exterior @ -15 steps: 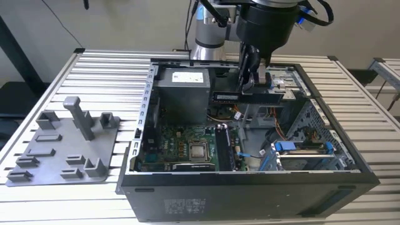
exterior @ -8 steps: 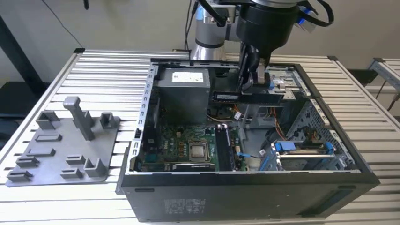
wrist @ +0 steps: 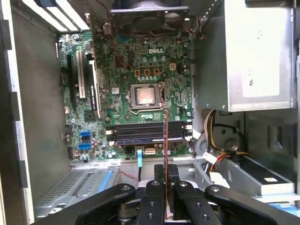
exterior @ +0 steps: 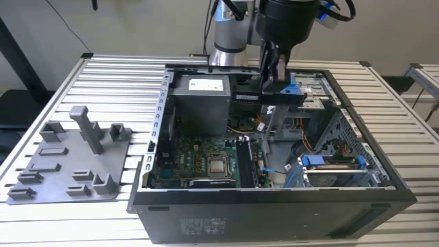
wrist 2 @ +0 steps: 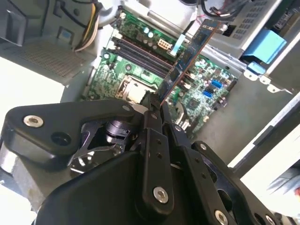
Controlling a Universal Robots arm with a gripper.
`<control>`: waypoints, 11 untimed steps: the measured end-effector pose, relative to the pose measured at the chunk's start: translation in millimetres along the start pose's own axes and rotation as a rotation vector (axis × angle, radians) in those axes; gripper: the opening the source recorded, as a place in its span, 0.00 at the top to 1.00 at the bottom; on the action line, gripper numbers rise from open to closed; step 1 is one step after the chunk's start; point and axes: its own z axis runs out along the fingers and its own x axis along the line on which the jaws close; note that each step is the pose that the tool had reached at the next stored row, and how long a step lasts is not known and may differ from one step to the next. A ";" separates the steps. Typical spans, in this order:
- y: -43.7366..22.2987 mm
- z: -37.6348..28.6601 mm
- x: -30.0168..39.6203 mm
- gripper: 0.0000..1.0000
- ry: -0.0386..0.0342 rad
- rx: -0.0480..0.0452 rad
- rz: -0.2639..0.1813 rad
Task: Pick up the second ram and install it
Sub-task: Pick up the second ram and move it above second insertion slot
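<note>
I see the hand [wrist 2: 157, 105] clamped near the middle of one long edge of the second ram [wrist 2: 187, 56]. The stick is held level with one end toward the power supply, and I cannot tell if that end touches anything. In the first wrist view the stick shows edge-on, as a thin line that crosses the bank of memory slots [wrist: 140, 132]. How many slots there are I cannot count for sure. In the exterior view the arm [exterior: 288, 15] reaches down into the open side of the computer case [exterior: 274, 206], between the power supply [exterior: 199, 103] on the exterior view's left and the drive cage [exterior: 332, 167] on the exterior view's right. The room between these two is narrow. I count one case, and it holds one motherboard with one processor socket [wrist: 144, 96], one power supply, one fan [wrist: 145, 18] and some cables. On the counter [exterior: 116, 72], just beside the case at the exterior view's left, lies one grey fixture plate [exterior: 55, 154] with upright posts.
</note>
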 end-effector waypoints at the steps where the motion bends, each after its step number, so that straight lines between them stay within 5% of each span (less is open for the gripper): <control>1: 0.4 0.4 -4.5 0.86 0.0000 0.0000 0.000; 6: 2.1 1.9 -24.1 0.86 0.0000 0.0000 0.000; 11: 2.4 2.1 -27.7 0.86 0.0000 -0.0001 -0.003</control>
